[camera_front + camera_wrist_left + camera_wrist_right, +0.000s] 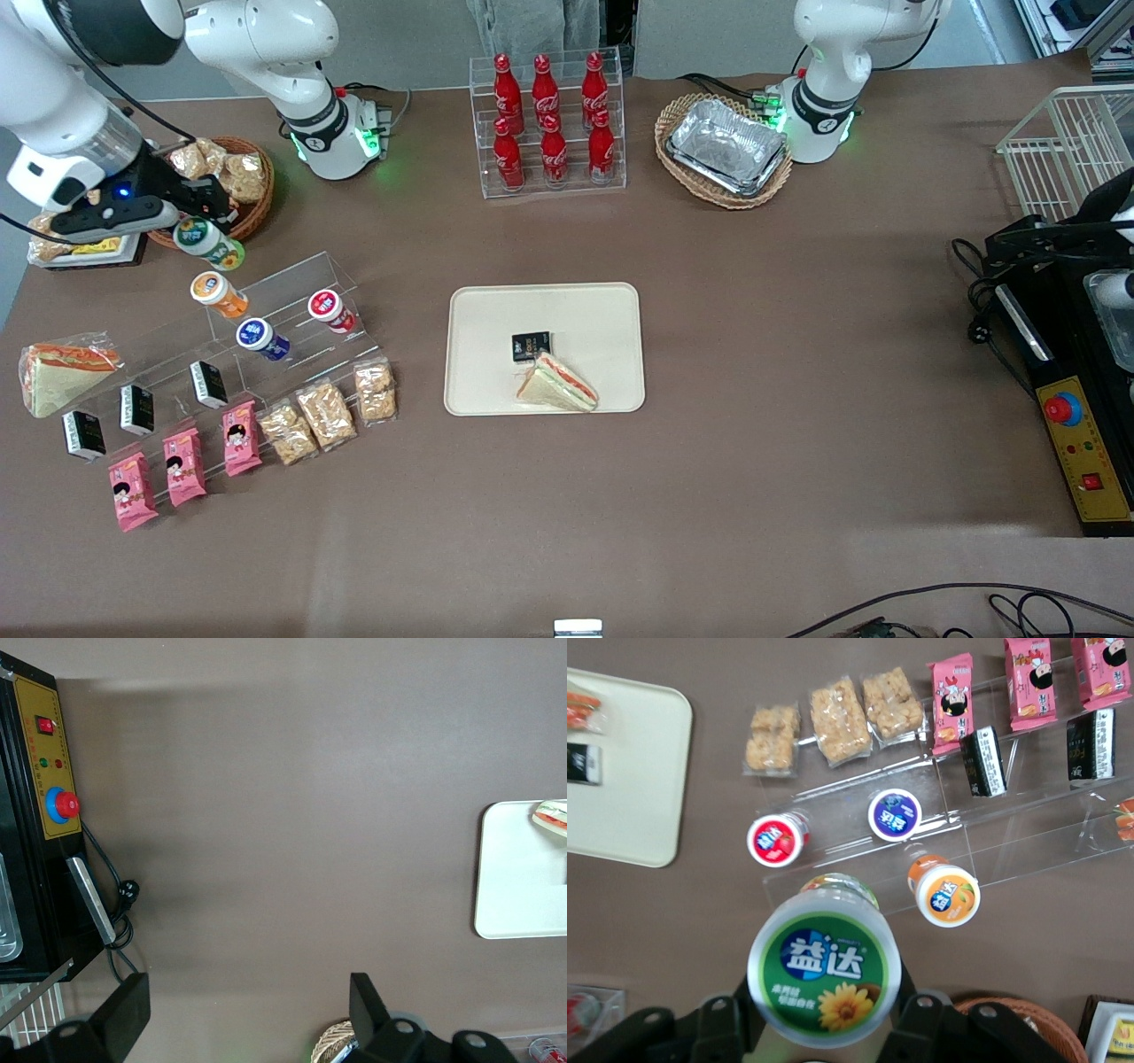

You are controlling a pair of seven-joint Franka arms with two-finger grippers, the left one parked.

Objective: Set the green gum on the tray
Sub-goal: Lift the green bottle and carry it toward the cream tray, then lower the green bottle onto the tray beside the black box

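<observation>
My right gripper (197,223) is shut on the green gum (209,244), a small canister with a green-and-white lid and a sunflower label. It holds the canister in the air above the upper step of the clear acrylic rack (266,328), toward the working arm's end of the table. In the right wrist view the green lid (824,978) sits between the two black fingers (718,1020). The cream-beige tray (611,306) lies at the table's middle and carries a black packet (530,346) and a wrapped sandwich (558,385). The tray's corner shows in the right wrist view (629,780).
On the rack stand orange-lidded (217,294), blue-lidded (260,338) and red-lidded (330,310) canisters, black packets and pink snack packs. Nut bars (328,412) lie on its front step. A wicker snack basket (232,177) is beside the gripper. Cola bottles (549,120) and foil trays (726,146) stand farther back.
</observation>
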